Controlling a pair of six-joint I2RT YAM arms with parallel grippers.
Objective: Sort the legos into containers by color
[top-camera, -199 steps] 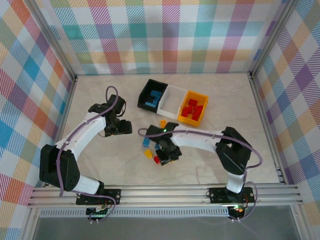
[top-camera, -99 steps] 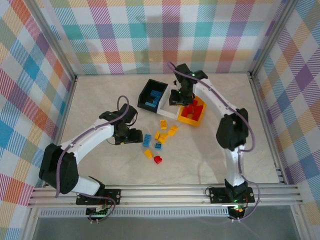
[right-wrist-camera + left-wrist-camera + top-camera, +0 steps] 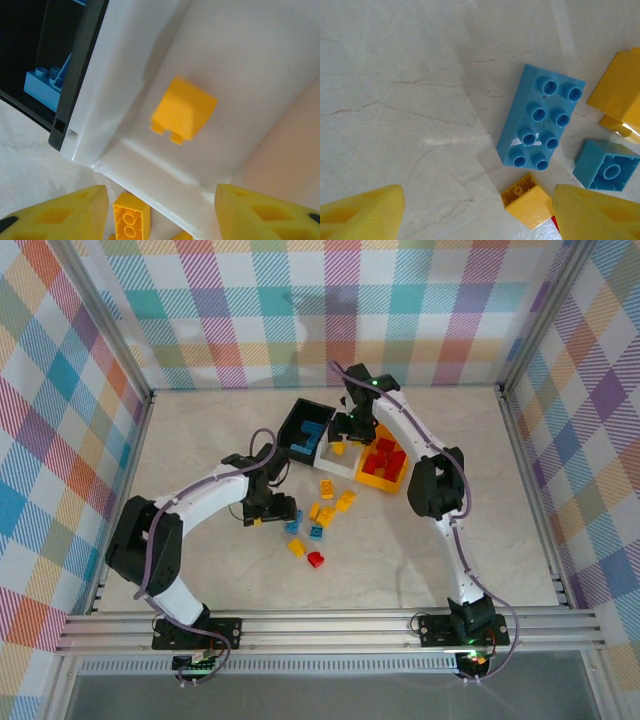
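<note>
You were mid-sort: your right gripper (image 3: 160, 200) hung empty, jaws apart, over the white bin (image 3: 250, 65) holding a yellow brick (image 3: 184, 110), while your left gripper (image 3: 477, 200), spread wide above the long blue brick (image 3: 540, 122) on the table (image 3: 395, 75), probably needed lowering and closing next.

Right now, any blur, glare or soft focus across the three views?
Right wrist: yellow brick in the white bin looks smeared, bin walls nearly washed out. Left wrist: blue brick sharp, fingertips soft. Top external: even light, soft shadows on the table.
</note>
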